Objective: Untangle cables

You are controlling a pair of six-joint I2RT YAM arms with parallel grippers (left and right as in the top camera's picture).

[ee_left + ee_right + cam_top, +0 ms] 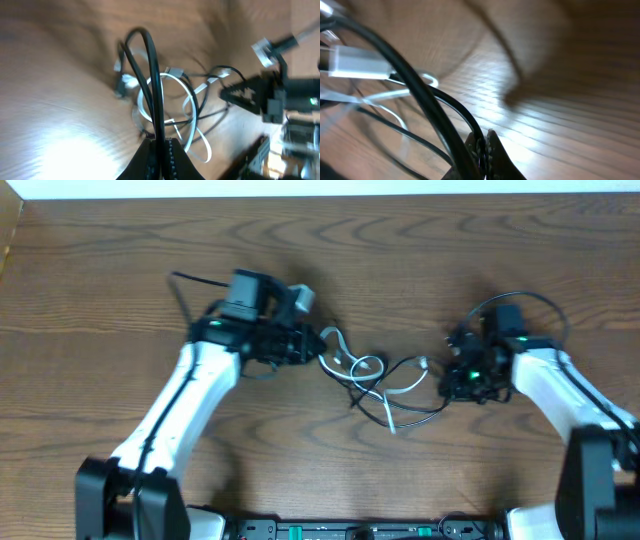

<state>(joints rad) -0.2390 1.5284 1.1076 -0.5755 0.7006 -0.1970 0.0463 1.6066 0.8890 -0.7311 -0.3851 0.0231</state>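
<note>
1. The white cable lies coiled on the wooden desk, tangled with the black cable, which crosses its ring.
2. The left end effector, just left of the white cable, is clamped on a doubled strand of the black cable.
3. The right end effector, just right of the white cable, is closed on the black cable, near the white cable's plug.

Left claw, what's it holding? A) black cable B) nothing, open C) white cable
A: in the left wrist view the left claw is shut on the black cable, which runs straight into its fingertips; the white cable loops beyond, ungripped.
</note>
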